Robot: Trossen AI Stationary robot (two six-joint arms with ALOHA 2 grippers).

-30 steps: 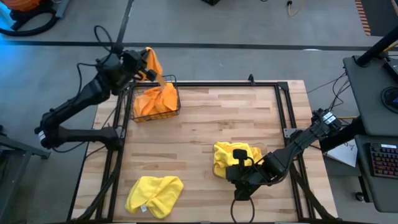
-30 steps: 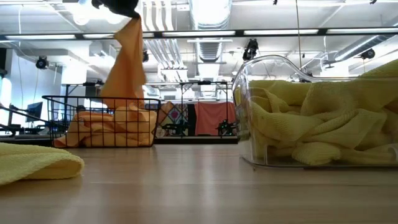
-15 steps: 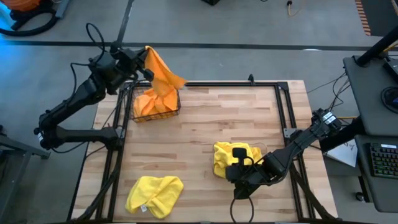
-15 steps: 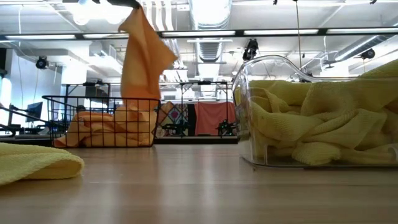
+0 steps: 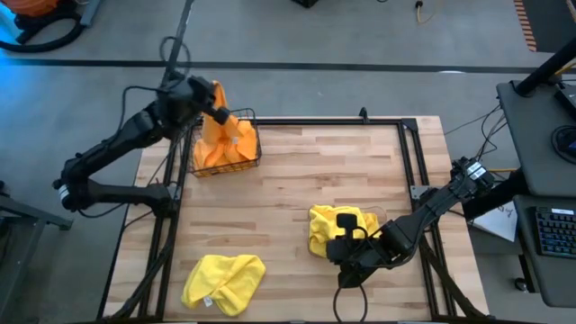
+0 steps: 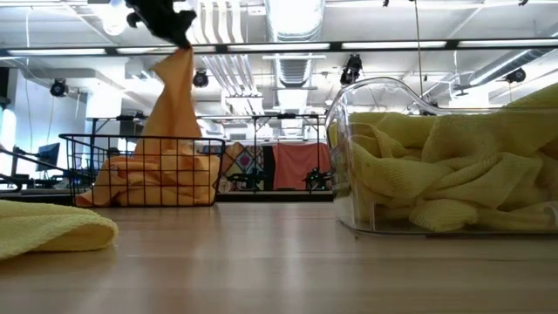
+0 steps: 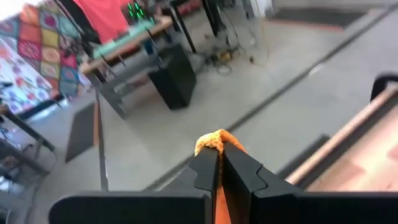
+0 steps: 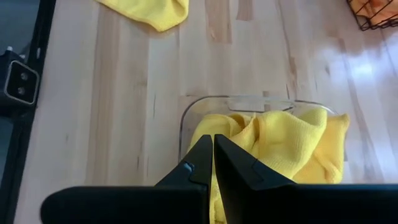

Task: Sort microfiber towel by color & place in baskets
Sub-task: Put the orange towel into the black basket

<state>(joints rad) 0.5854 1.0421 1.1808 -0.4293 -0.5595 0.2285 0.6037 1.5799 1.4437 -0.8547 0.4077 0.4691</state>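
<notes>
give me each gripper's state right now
left gripper: shut on an orange towel above the wire basket
right gripper: shut, empty

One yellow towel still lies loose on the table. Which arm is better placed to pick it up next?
Probably the right. Its hand is shut and empty above the clear bin, not far from the loose yellow towel. The left hand is shut on an orange towel above the wire basket, across the table.

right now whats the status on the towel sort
Left end effector shut on orange towel, dangling into wire basket. Right end effector shut, over clear bin of yellow towels. One yellow towel loose on table. Nothing blocking.
</notes>
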